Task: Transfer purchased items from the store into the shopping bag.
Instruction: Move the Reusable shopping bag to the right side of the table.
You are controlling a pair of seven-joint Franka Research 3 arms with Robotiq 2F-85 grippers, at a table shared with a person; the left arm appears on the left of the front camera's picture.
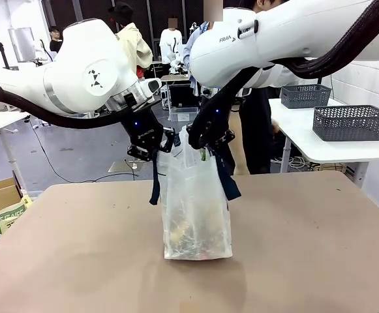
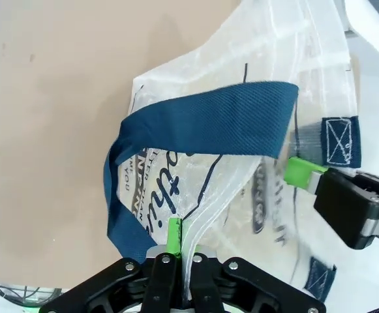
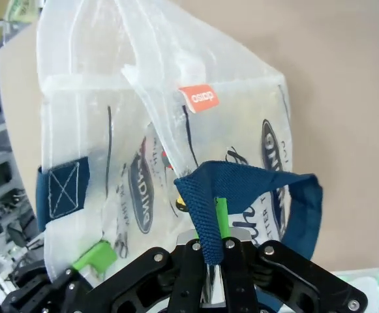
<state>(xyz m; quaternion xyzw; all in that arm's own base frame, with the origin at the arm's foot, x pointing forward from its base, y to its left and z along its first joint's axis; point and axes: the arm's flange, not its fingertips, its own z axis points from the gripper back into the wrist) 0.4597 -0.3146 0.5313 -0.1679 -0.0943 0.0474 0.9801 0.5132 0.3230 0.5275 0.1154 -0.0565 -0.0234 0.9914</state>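
From the front, the left gripper (image 1: 151, 145) and right gripper (image 1: 205, 145) are pinching opposite sides of the bag (image 1: 196, 208) at its rim, probably so it is standing upright and open on the table (image 1: 319, 248), with items (image 1: 188, 240) lying at its bottom. In the left wrist view, the jaws are clamping the rim below a slack strap (image 2: 202, 124). In the right wrist view, the jaws are squeezing the rim where the other strap (image 3: 241, 186) is looping over them.

Reach in from 9 and 3 o'clock, left gripper (image 1: 152, 149) and right gripper (image 1: 208, 145) angled down, near each other, both clamped on bag (image 1: 196, 208).
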